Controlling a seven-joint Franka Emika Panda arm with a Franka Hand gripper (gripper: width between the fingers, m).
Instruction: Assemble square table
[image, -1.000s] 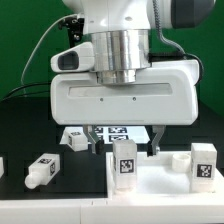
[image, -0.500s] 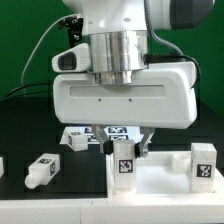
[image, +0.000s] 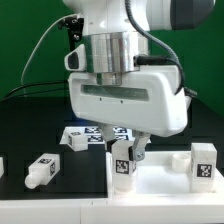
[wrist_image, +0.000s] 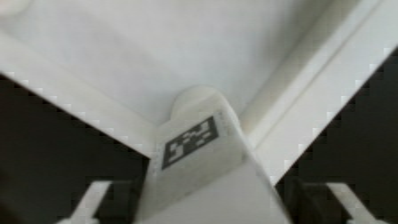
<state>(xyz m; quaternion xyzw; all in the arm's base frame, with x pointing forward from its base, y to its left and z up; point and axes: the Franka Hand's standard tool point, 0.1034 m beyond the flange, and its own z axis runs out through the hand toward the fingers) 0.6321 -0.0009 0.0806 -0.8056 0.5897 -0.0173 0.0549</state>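
The claw (image: 126, 150) is closing around one leg (image: 123, 161), which stands upright at the slab's (image: 165, 185) corner. In the wrist view, dark gaps separate the leg (wrist_image: 199, 150) from each finger (wrist_image: 98, 205).

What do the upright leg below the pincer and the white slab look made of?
Leg: likely moulded white plastic, matte, smooth faces; its tag looks like a printed sticker. Slab: seemingly the same plastic, uniformly white, smooth.
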